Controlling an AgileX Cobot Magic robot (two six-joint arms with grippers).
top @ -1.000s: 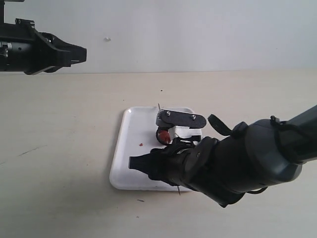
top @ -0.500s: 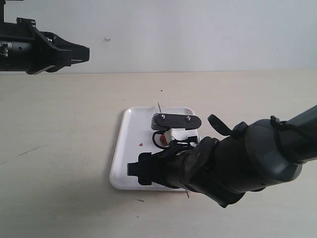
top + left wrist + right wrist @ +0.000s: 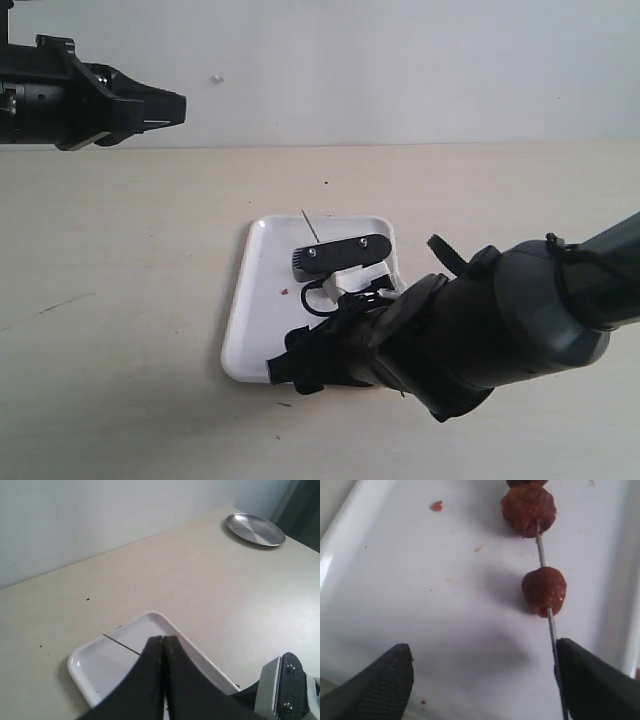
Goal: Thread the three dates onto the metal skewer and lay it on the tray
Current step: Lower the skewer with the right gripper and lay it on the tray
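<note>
The white tray [image 3: 250, 300] lies mid-table, mostly covered by my right arm [image 3: 480, 330]. In the right wrist view the thin metal skewer [image 3: 551, 630] lies along the tray [image 3: 395, 580] with two dates [image 3: 544, 591] [image 3: 528, 507] threaded on it. A third date [image 3: 526, 482] shows at the frame edge. My right gripper [image 3: 485, 680] is open, and the skewer runs right beside one finger [image 3: 600, 680]. The skewer tip [image 3: 308, 222] pokes out over the tray's far rim. My left gripper [image 3: 178, 107] [image 3: 164, 640] is shut and empty, raised far from the tray [image 3: 90, 665].
A round metal plate [image 3: 255, 528] sits far off on the table. A reddish crumb [image 3: 436, 505] [image 3: 285, 292] lies on the tray. Small dark specks dot the beige tabletop [image 3: 120, 300].
My right arm has shifted left and lower over the tray, hiding the date that showed before. The skewer's far tip has swung left and its near end is now covered. The left arm crept slightly right.
</note>
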